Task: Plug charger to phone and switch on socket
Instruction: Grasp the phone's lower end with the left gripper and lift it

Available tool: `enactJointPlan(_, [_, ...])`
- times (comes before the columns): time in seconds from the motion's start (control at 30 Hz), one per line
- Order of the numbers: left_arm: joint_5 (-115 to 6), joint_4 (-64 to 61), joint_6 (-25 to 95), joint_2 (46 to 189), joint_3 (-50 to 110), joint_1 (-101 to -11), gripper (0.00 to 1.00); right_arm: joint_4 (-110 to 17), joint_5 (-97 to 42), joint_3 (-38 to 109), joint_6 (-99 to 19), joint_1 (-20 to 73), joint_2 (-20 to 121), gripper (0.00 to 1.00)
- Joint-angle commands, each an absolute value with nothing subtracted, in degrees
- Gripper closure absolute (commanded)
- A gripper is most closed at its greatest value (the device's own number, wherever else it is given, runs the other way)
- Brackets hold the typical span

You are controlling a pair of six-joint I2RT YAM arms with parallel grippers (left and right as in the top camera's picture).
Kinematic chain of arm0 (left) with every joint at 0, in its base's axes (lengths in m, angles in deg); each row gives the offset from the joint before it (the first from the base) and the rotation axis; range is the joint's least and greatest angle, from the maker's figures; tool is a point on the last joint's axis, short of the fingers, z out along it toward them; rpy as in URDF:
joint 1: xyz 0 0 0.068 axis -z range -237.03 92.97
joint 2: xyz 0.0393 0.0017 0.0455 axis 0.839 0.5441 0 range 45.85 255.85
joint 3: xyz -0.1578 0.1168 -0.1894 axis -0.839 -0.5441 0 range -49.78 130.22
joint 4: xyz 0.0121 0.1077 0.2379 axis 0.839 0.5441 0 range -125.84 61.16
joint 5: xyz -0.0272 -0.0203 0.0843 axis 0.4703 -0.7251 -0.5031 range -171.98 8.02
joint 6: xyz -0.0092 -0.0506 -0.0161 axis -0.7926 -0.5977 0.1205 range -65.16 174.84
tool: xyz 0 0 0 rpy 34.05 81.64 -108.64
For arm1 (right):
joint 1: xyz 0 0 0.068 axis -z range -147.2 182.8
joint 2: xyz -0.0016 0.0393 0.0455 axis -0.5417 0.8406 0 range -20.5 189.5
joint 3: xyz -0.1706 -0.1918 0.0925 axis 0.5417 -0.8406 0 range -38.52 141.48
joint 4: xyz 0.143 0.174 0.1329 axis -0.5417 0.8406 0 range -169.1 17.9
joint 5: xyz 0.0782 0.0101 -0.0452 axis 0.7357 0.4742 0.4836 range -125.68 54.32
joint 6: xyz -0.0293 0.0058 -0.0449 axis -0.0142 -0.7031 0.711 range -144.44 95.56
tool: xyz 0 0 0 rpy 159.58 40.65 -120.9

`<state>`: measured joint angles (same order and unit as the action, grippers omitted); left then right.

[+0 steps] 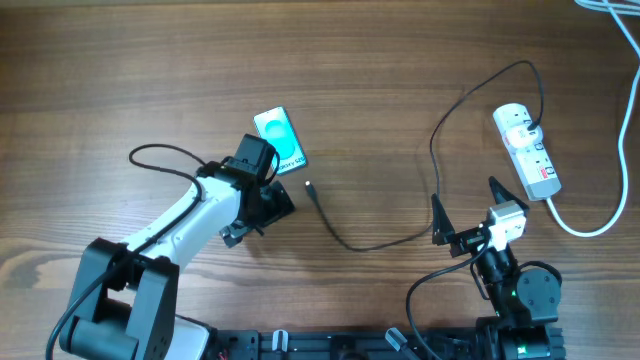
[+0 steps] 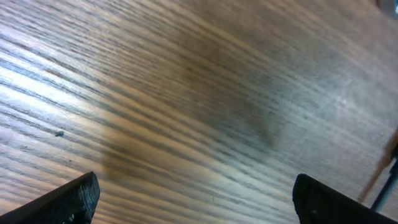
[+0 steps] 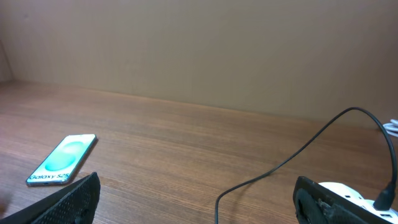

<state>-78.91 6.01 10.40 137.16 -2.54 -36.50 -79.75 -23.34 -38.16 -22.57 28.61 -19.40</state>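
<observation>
Both left pincer [image 2: 196, 191] and right pincer [image 3: 198, 186] gape empty; teal-screened phone [image 1: 280, 140] lies flat; thin black charger [image 1: 370, 243] leaves white socket [image 1: 527, 152].

This looks like a robotics lab bench: a left arm [image 1: 185, 215] and a right arm [image 1: 515, 280] stand at one edge of a wood-grain surface [image 1: 400, 60], with a plain tan wall [image 3: 199, 50] behind. A few small items lie spread out on it — a phone [image 1: 280, 140], a socket [image 1: 540, 170], and a charger [image 1: 380, 246].
</observation>
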Motion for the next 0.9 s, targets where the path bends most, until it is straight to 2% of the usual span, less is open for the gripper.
enactJointPlan(0.0, [-80.16, 14.4, 14.59, 137.79, 4.78, -37.0, 0.01, -79.92, -24.06, -38.23, -21.59, 28.9, -19.49, 0.0])
enactJointPlan(0.1, [-81.62, 23.4, 17.91, 137.79, 20.32, -38.6, 0.0, -79.92, -24.06, -38.23, -21.57, 28.9, -19.49, 0.0])
enactJointPlan(0.2, [-82.17, 22.29, 20.19, 137.85, 33.0, -39.95, 0.03, -79.92, -24.06, -38.23, -21.57, 28.9, -19.49, 0.0])
enactJointPlan(0.33, [-92.81, 10.2, 19.42, 141.11, 33.44, -38.82, 0.0, -79.92, -24.04, -38.23, -21.57, 28.9, -19.49, 0.0])
enactJointPlan(0.57, [-91.94, 4.87, 17.96, 162.66, 33.44, -36.67, 0.01, -79.92, -24.06, -38.23, -21.57, 28.9, -19.49, 0.0])
enactJointPlan(0.8, [-90.98, 3.3, 17.98, 165.5, 33.41, -35.6, 0.0, -79.92, -24.06, -38.23, -21.57, 28.9, -19.49, 0.0])
enactJointPlan(0.87, [-90.41, 3.6, 17.96, 166.53, 33.41, -35.06, 0.06, -79.92, -24.06, -38.23, -21.55, 28.9, -19.49, 0.0])
